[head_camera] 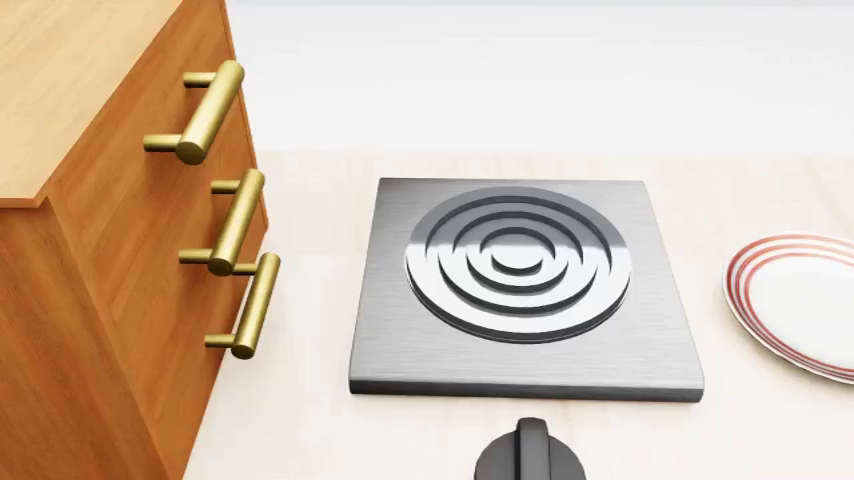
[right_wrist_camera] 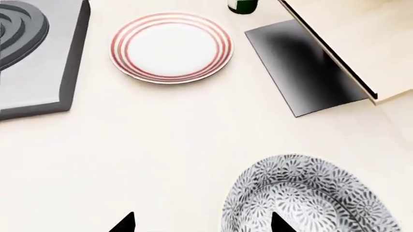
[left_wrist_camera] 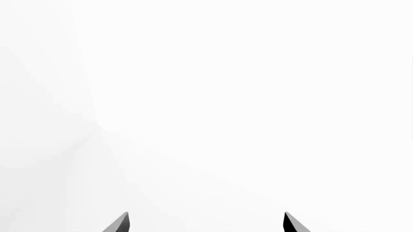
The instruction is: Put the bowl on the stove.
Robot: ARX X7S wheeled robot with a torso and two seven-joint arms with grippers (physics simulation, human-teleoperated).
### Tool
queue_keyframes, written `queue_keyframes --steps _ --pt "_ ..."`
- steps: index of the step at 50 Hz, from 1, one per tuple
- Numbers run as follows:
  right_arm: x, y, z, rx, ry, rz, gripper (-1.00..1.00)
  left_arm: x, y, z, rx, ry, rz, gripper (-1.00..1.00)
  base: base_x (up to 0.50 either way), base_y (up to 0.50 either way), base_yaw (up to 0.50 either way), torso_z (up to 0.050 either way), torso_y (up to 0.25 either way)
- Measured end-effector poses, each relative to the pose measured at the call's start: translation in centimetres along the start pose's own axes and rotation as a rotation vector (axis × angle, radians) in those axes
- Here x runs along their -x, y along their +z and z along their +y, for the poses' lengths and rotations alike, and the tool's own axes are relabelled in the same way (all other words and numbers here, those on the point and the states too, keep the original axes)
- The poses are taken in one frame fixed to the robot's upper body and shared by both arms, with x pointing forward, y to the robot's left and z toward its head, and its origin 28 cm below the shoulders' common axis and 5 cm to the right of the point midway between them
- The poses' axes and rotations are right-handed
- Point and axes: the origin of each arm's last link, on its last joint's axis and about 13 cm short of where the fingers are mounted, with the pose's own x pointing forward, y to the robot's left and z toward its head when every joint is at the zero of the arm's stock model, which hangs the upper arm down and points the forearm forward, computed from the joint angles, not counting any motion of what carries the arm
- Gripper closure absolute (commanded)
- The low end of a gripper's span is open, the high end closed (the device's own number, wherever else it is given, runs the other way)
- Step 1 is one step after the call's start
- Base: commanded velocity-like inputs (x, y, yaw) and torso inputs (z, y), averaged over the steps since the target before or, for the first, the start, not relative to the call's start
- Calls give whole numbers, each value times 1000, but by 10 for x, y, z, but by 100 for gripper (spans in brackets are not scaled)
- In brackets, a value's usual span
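The bowl (right_wrist_camera: 310, 198), white with a dense grey floral pattern, stands on the pale counter in the right wrist view, out of the head view. My right gripper (right_wrist_camera: 201, 223) is open, one fingertip (right_wrist_camera: 279, 223) over the bowl's inside and the other (right_wrist_camera: 125, 224) outside its rim, so the near rim lies between the jaws. The stove (head_camera: 526, 290), a dark grey slab with a ringed burner, lies mid-counter in the head view, and its corner shows in the right wrist view (right_wrist_camera: 38, 72). My left gripper (left_wrist_camera: 205, 223) is open and empty before a blank white surface.
A white plate with red rim rings (head_camera: 801, 300) lies right of the stove, also in the right wrist view (right_wrist_camera: 171, 47). A black knob (head_camera: 531, 455) sits in front of the stove. A wooden drawer cabinet with brass handles (head_camera: 234, 220) stands at the left. A dark panel (right_wrist_camera: 303, 67) lies beyond the bowl.
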Motion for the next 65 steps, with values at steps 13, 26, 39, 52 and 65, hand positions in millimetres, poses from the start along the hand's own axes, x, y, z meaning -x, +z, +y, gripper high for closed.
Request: queue_keyframes --steps 13,26,39,52,65 --pt "-12 -12 -3 -25 -39 29 -100 0 0 0 1 -1 0 -100 0 0 0 0 0" --pt "-26 -21 -1 -27 -68 65 -100 0 0 0 2 -3 1 -100 0 0 0 0 0" --pt "-39 -27 3 -30 -90 98 -100 1 -1 0 3 -3 6 -100 0 0 0 0 0" --pt "-47 -30 2 -28 -123 110 -100 1 -2 -1 4 -5 8 -100 0 0 0 0 0" --pt "-52 -37 2 -35 -150 129 100 1 -2 -1 5 -5 9 -100 0 0 0 0 0"
